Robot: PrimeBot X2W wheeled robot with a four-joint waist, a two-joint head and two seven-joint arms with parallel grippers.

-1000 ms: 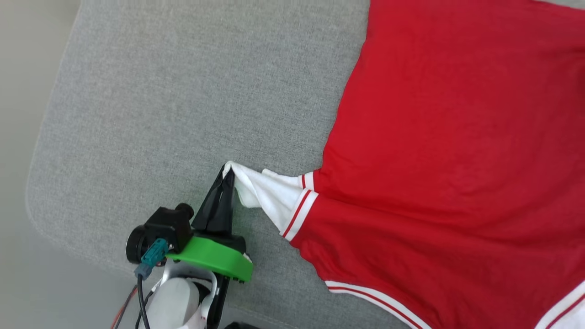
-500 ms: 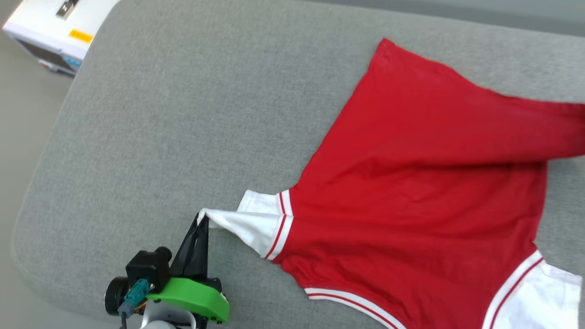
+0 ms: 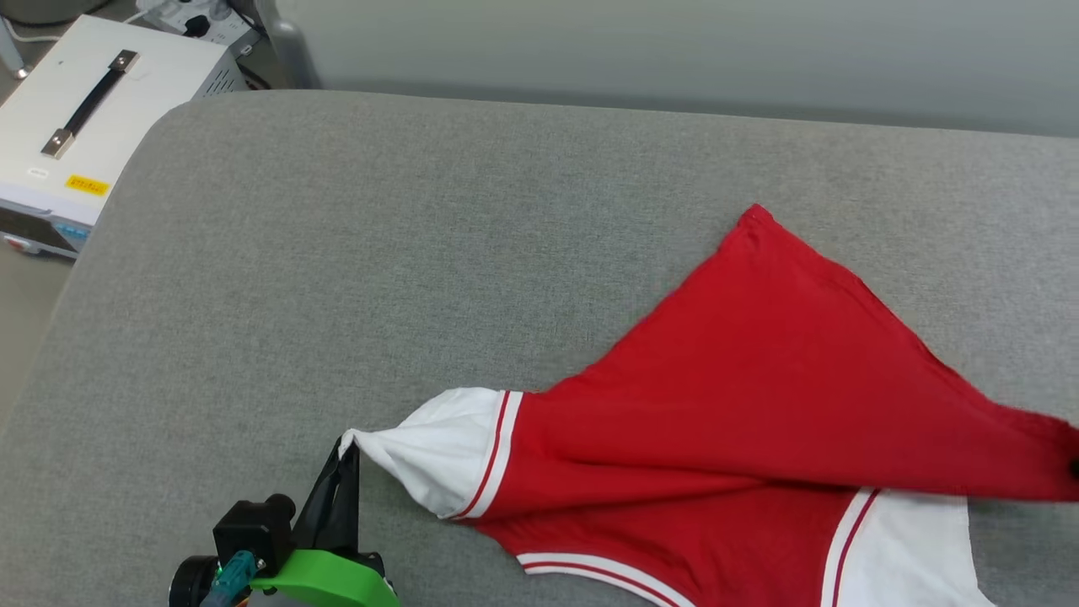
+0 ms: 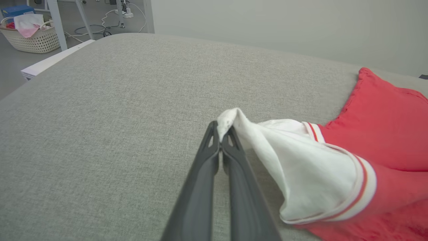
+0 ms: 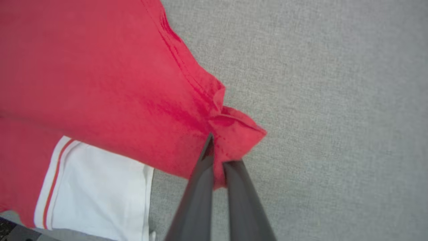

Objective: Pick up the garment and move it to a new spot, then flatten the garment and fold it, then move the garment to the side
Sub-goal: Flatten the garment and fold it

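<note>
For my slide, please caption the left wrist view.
Left end effector shut on white sleeve of the garment on grey cushion.

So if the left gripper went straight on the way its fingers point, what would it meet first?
The left gripper pinches the garment by its white sleeve tip; beyond that lies bare grey cushion, though whether it would skim or touch it is unclear.

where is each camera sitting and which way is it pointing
Head view: up on the head, looking down at the grey cushion and red jersey; left hand shows lower left.
Left wrist view: looking along that hand at the white sleeve it pinches.
Right wrist view: along the right hand, pinching a red corner.
All share the jersey.
</note>
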